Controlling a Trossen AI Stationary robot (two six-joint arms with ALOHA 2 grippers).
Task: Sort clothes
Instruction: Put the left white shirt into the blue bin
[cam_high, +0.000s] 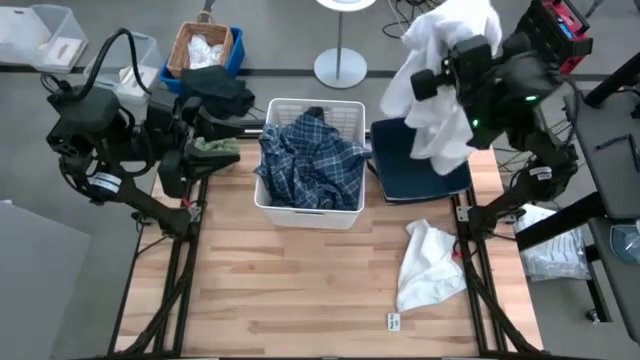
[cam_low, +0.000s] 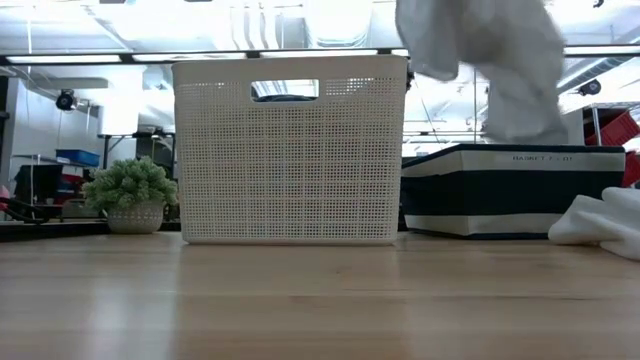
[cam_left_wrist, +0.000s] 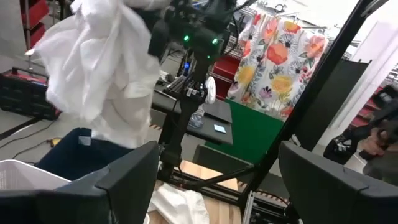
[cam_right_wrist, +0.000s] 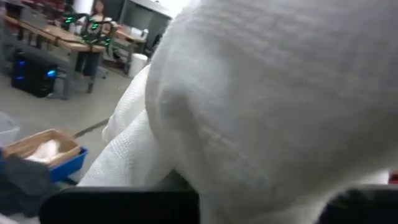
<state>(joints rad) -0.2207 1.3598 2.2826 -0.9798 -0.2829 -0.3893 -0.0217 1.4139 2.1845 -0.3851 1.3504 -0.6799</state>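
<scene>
My right gripper (cam_high: 447, 78) is raised over the navy striped bin (cam_high: 400, 165) and is shut on a white garment (cam_high: 440, 100). The garment also shows in the low view (cam_low: 490, 60) and the left wrist view (cam_left_wrist: 99, 68). A blue-and-white plaid shirt (cam_high: 310, 160) lies in the white mesh basket (cam_high: 300, 215). A second white garment (cam_high: 430, 265) lies crumpled on the table near the right edge. My left gripper (cam_left_wrist: 217, 186) is open and empty, left of the basket beside the small green plant (cam_high: 215, 148). My right gripper holds the white garment by an upper bunched part (cam_high: 425, 60); the cloth drapes over the fingers and hides the place of contact. The garment is lifted off the table and hangs slack in folds, its lower end (cam_low: 525, 130) at the navy bin's rim.
A wicker basket in a blue bin (cam_high: 205, 50) holds white cloth beyond the table's far left. A dark garment (cam_high: 215, 95) lies beside it. A lamp base (cam_high: 340, 68) stands behind the basket. Bare wood lies in front of the basket (cam_high: 300, 290).
</scene>
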